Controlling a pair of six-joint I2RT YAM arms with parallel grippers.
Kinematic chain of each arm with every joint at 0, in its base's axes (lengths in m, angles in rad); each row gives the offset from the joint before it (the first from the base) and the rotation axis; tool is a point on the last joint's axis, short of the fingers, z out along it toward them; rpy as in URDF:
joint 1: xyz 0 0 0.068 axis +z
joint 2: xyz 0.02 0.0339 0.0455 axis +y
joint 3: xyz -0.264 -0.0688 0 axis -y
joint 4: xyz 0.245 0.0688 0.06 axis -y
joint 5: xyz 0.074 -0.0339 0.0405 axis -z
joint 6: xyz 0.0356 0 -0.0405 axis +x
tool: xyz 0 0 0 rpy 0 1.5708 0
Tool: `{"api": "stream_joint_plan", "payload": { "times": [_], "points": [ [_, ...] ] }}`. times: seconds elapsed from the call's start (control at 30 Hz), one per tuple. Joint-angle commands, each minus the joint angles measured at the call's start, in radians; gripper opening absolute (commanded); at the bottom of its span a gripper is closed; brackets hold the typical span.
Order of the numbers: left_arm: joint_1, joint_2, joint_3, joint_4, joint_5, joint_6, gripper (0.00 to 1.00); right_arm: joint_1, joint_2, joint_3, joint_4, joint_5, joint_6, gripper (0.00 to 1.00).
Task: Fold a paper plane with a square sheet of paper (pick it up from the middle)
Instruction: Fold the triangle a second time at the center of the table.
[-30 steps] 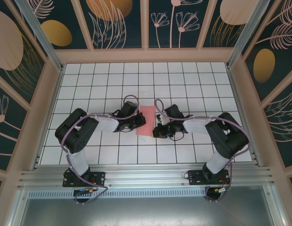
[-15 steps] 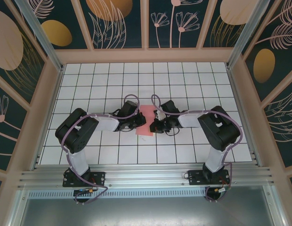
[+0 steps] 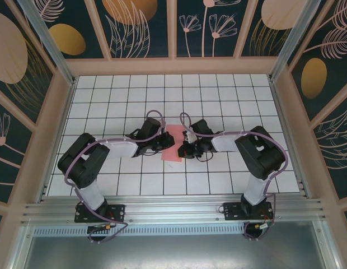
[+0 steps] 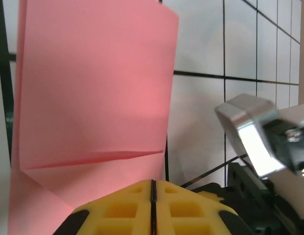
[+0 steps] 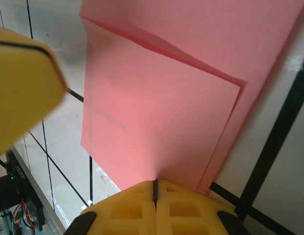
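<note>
The square sheet of paper [image 3: 175, 147] lies on the grid floor between the arms. It is salmon pink and folded into a narrow strip with creased layers [image 4: 93, 88]. My left gripper [image 3: 164, 143] meets its left side. Its yellow fingers stand shut with their tips [image 4: 152, 183] against the paper on its left side. My right gripper [image 3: 183, 149] meets the right side and is also shut, tips [image 5: 155, 182] on the near edge of the layered paper [image 5: 162, 98]. I cannot tell whether either pair pinches a layer or just presses on it.
White tiled floor [image 3: 218, 101] with black grid lines is walled by a wooden frame [image 3: 173, 66]. An aluminium rail [image 3: 173, 210] runs along the near edge. The right arm's silver wrist part [image 4: 250, 142] sits close beside my left fingers. A blurred yellow left finger [image 5: 22, 83] shows in the right wrist view.
The right gripper swung left up to the paper's right edge. The left arm's elbow moved out to the left and its gripper shifted slightly up the paper. The paper stayed put.
</note>
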Motion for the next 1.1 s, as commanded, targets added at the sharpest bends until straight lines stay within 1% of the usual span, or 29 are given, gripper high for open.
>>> {"api": "stream_joint_plan", "payload": {
  "times": [0.0,0.17,0.4,0.67,0.93,1.07],
  "points": [
    [0.003,0.049,-0.016,0.046,0.027,-0.037,0.08,0.004,0.048,-0.018,-0.037,0.083,0.005,0.00],
    [0.004,0.080,0.014,-0.043,-0.113,-0.006,0.08,0.006,0.040,-0.028,-0.043,0.087,0.003,0.00],
    [0.007,0.120,0.049,-0.097,-0.228,0.027,0.08,0.004,0.040,-0.049,-0.050,0.093,-0.005,0.00],
    [0.032,0.101,0.034,-0.096,-0.252,0.041,0.09,0.002,0.046,-0.064,-0.038,0.093,-0.003,0.00],
    [0.055,0.107,0.039,-0.083,-0.240,0.069,0.11,-0.002,0.045,-0.062,-0.038,0.090,-0.005,0.00],
    [0.066,0.115,0.052,-0.101,-0.259,0.067,0.12,-0.004,0.045,-0.064,-0.039,0.088,-0.004,0.00]
  ]
}}
